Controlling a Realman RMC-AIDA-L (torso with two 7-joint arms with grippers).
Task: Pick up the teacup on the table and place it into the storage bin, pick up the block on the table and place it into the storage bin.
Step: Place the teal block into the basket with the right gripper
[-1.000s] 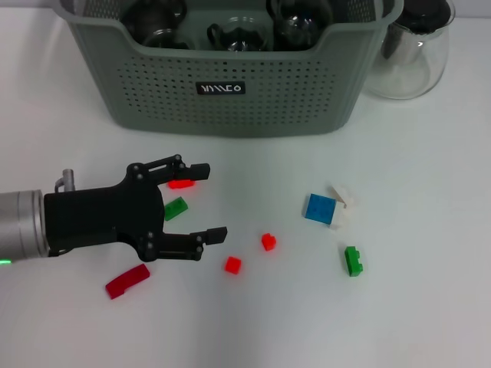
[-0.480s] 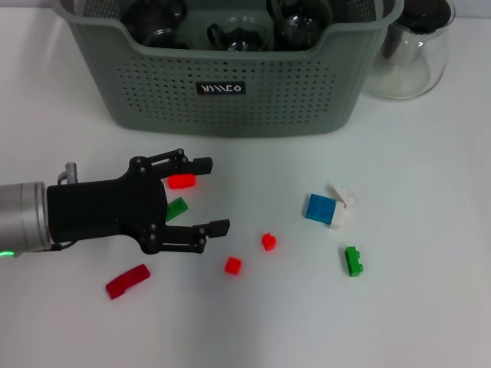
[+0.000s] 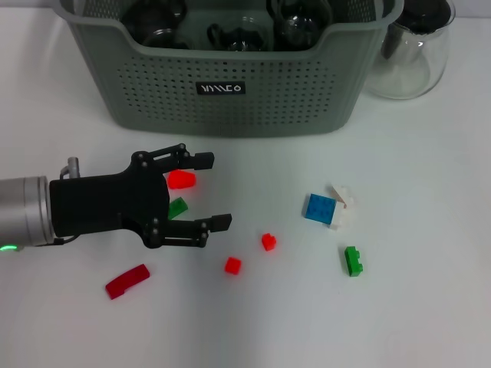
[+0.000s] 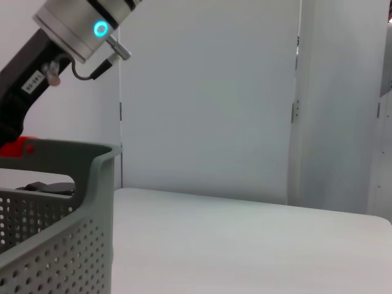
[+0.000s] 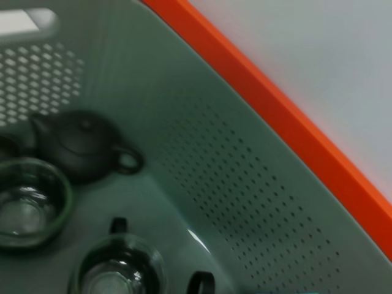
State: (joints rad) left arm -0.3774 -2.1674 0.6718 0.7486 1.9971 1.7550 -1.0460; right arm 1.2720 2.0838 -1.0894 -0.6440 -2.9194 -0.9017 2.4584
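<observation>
Storage bin (image 3: 230, 84), the big grey-green perforated plastic basket with a black label, sits at the far edge of the white surface (image 3: 414, 307). It already holds teaware: the right wrist view, looking down into it, shows a small dark teapot (image 5: 82, 144) and glass cups (image 5: 27, 202). No teacup visible out on the surface, so my read is that only blocks remain.

Left end effector (image 3: 209, 192) is well above the surface just in front of the bin, fingers spread. A rounded red block (image 3: 182, 179) sits on the table below the upper finger and a small green block (image 3: 177, 207) lies below the gap, near the palm. Judgement: it's waiting above these, not set for a pinch; nothing is held.

Risk: both blocks lie well below the fingers, so closing now would catch neither.

Other loose pieces:
- flat dark-red block (image 3: 127, 280), near side of the arm
- two small red cubes (image 3: 232, 265) and (image 3: 268, 241), near the fingertips
- blue square brick (image 3: 319, 208) touching a white piece (image 3: 343, 205)
- green brick (image 3: 353, 261)

Clear glass carafe (image 3: 410, 54) stands beside the bin's right end, out of the path.

Right end effector: not visible; its camera sits over the bin interior, can't tell its state.
</observation>
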